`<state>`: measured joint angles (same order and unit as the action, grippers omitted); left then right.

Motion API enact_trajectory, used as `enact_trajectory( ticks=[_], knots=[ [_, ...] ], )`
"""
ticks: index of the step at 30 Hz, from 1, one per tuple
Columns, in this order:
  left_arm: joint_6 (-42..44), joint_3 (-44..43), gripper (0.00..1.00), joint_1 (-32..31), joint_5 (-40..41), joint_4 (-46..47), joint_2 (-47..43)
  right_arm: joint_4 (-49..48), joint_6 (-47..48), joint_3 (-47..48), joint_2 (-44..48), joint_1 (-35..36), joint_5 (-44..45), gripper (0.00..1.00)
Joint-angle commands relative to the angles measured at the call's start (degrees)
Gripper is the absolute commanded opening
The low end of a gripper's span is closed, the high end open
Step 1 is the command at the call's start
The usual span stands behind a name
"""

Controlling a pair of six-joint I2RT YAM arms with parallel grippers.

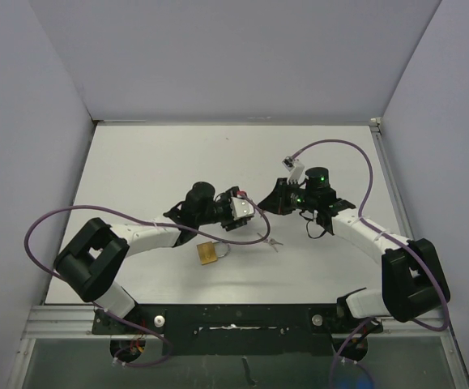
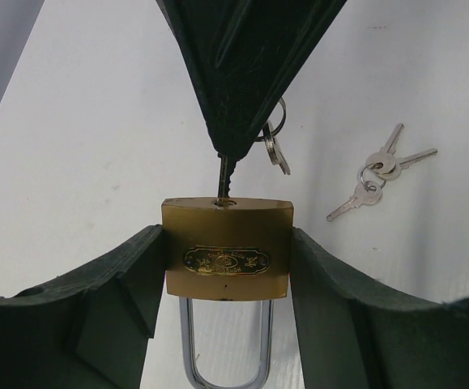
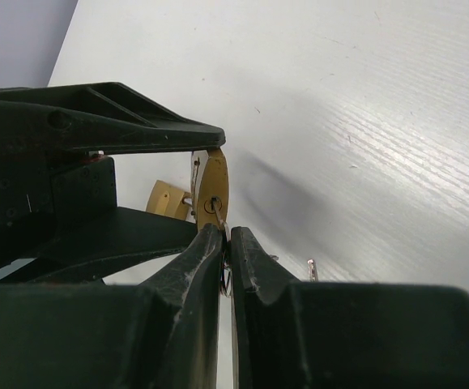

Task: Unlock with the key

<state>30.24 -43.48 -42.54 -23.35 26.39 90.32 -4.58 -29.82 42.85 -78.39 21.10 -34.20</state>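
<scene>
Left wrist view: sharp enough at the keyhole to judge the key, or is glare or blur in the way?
Left wrist view: padlock and key blade sharp, evenly lit, no glare on the brass; the right gripper above them is dark, little detail. Right wrist view: its own fingers blurred, padlock seen edge-on, soft shadow on the table. Top external view: too small to help.

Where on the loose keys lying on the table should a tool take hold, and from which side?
The loose keys lie flat on the table with blades splayed outward. So the best hold is likely the ring where the heads overlap, the thickest spot, coming from straight above.
</scene>
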Motion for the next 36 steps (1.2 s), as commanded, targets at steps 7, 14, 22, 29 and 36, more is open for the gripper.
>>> enact_trajectory(
  ticks=[7,14,22,29,36],
  knots=[
    [2.3,-8.4,0.00,-0.3,-1.8,3.6,-2.4,7.4,6.9,4.0,2.0,2.8,2.9,0.00],
    [6.4,-3.7,0.00,-2.4,0.8,11.3,-2.3,6.9,4.1,5.4,-0.4,4.1,1.6,0.00],
    [4.8,0.4,0.00,-2.8,3.0,19.8,-3.0,2.6,0.6,4.4,-3.1,4.5,0.4,0.00],
    [4.0,-0.9,0.00,-2.7,3.3,17.4,-3.7,3.3,1.3,5.0,-3.0,5.3,1.3,0.00],
    [1.5,-1.3,0.00,-2.7,5.4,15.1,-2.7,3.6,0.7,5.0,-1.6,5.2,2.5,0.18]
  ],
)
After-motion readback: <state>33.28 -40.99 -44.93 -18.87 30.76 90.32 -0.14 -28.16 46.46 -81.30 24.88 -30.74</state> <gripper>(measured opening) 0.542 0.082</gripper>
